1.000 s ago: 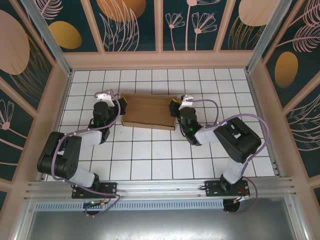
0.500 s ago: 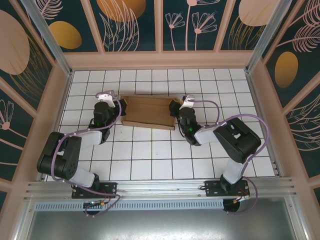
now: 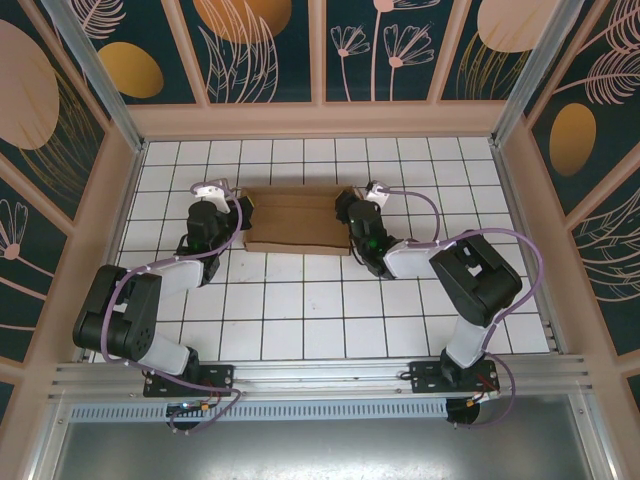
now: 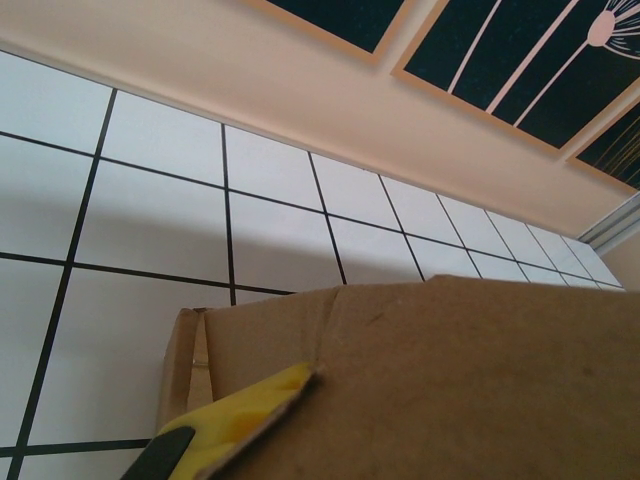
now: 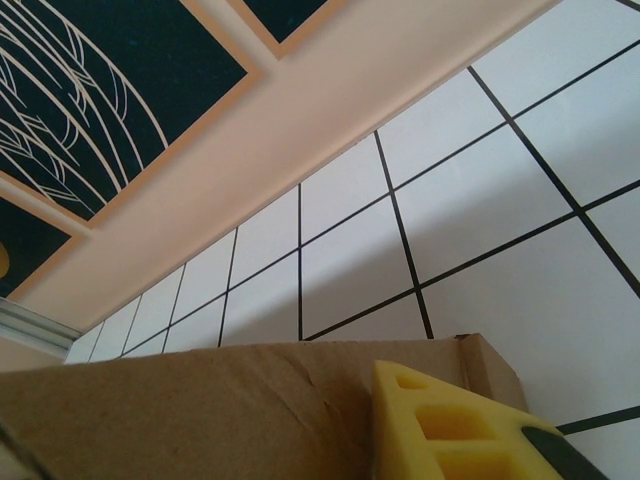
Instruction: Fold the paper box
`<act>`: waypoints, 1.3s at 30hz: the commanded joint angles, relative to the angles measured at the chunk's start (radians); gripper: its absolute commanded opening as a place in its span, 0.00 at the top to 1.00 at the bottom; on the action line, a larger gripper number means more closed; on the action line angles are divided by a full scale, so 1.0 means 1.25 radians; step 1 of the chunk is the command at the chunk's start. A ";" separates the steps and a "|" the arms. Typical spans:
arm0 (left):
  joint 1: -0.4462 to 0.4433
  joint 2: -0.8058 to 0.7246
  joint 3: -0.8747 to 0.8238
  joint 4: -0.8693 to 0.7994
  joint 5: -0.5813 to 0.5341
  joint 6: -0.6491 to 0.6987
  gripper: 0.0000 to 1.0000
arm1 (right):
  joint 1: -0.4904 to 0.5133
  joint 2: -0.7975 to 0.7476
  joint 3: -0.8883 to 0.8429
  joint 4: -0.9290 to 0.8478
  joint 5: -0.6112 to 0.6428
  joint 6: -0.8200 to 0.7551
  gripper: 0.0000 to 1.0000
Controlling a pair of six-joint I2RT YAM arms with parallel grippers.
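Viewing from above, I log the paper box lying mid-table, both its ends covered. Left fingers pinch its end wall; right fingers touch cardboard, grip I cannot tell.

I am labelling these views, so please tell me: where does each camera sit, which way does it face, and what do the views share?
Top external: above and behind the arm bases, looking down on the tiled table; both arms, with left gripper and right gripper at the ends of the paper box.
Left wrist: low at one box end, facing the far wall; yellow left finger pad.
Right wrist: likewise from the other end; yellow right finger pad.
Shared: box and white tiles.
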 commanded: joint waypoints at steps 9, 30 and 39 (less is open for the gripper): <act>-0.008 0.002 -0.041 -0.071 0.025 -0.032 0.92 | 0.036 0.035 -0.144 0.104 -0.043 -0.012 0.71; -0.007 0.003 -0.057 -0.108 -0.055 0.024 0.88 | 0.017 -0.163 -0.447 0.521 -0.085 -0.250 0.43; -0.012 -0.007 -0.031 -0.118 -0.003 0.052 0.75 | -0.080 -0.387 -0.428 0.302 -0.165 -0.218 0.48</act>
